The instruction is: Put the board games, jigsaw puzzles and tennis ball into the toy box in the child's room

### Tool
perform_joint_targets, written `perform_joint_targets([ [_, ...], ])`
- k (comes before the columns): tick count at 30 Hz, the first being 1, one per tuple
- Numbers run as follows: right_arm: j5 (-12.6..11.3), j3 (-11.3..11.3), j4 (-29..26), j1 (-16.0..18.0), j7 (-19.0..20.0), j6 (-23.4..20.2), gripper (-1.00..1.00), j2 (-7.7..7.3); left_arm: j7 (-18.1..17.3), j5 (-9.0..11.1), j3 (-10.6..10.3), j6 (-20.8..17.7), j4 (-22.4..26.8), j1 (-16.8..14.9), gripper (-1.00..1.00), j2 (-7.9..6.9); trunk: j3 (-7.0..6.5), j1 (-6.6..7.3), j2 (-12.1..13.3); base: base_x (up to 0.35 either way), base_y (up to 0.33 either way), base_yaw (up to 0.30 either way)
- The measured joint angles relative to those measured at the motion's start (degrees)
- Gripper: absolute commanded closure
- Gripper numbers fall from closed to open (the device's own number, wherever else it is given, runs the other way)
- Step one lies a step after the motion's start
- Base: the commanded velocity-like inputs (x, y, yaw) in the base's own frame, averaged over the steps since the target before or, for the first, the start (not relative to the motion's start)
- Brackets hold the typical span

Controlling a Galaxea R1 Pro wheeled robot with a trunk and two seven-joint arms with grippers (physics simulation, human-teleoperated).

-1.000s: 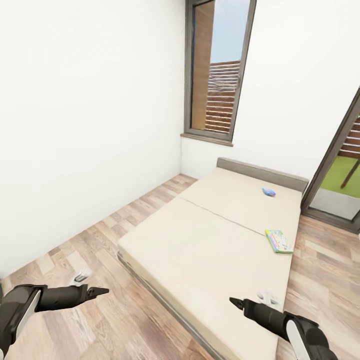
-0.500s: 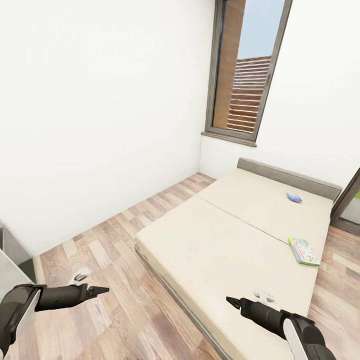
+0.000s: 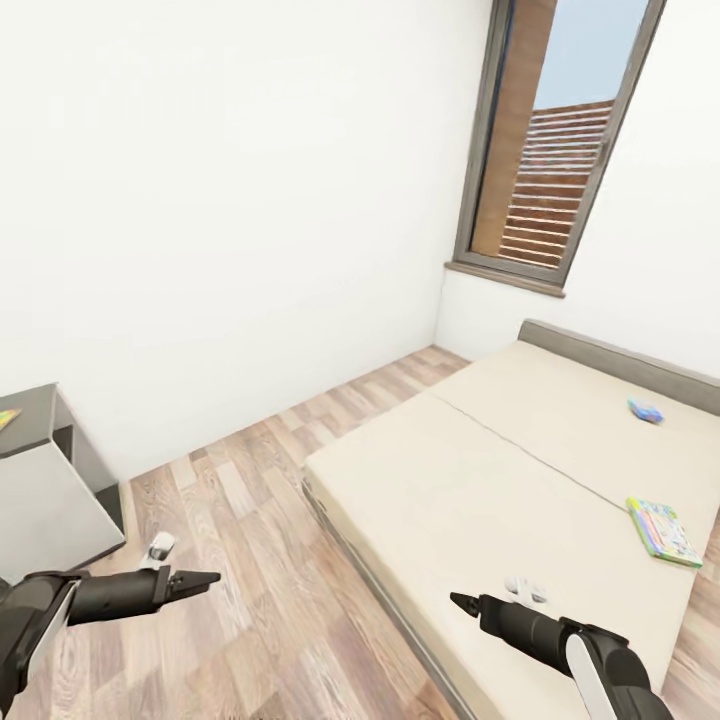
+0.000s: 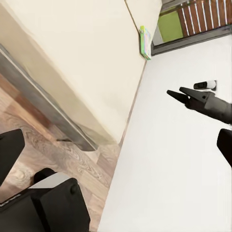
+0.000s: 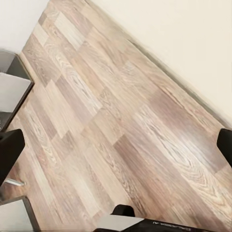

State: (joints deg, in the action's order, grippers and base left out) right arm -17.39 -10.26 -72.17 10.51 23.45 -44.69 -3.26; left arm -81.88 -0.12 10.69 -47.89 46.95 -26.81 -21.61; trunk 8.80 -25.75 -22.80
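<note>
Two board games lie on the cream bed (image 3: 470, 480) at the right: a small blue one (image 3: 645, 410) near the headboard and a yellow-green one (image 3: 663, 531) at the bed's far edge, which the left wrist view catches too (image 4: 144, 42). My left gripper (image 3: 205, 579) hangs open over the wood floor, empty. Over the bed's near corner my right gripper (image 3: 460, 601) is open and empty as well, well short of both games. A corner of the table's dark-grey counter (image 3: 45, 490) shows at the left. The toy box, jigsaw puzzles and tennis ball are out of view.
Wood-plank floor (image 3: 250, 500) runs between the counter and the bed. A white wall stands behind, with a tall window (image 3: 545, 150) at the right. A small colourful flat thing (image 3: 6, 418) lies on the counter's top at the picture's edge.
The camera has swung left: bed, games and window have slid right in the picture, and the grey counter has come into view at the left. Both arms hold the same pose.
</note>
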Motion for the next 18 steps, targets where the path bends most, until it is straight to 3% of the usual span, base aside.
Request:
perform_joint_targets([
  [18,-0.02,-0.04,0.08,-0.01,-0.2,0.49,-1.0,0.12,-1.29,-0.19,0.0,-0.02,-0.04,0.06,-1.0,0.03,0.16,0.0,0.0,-0.085,0.0,0.036],
])
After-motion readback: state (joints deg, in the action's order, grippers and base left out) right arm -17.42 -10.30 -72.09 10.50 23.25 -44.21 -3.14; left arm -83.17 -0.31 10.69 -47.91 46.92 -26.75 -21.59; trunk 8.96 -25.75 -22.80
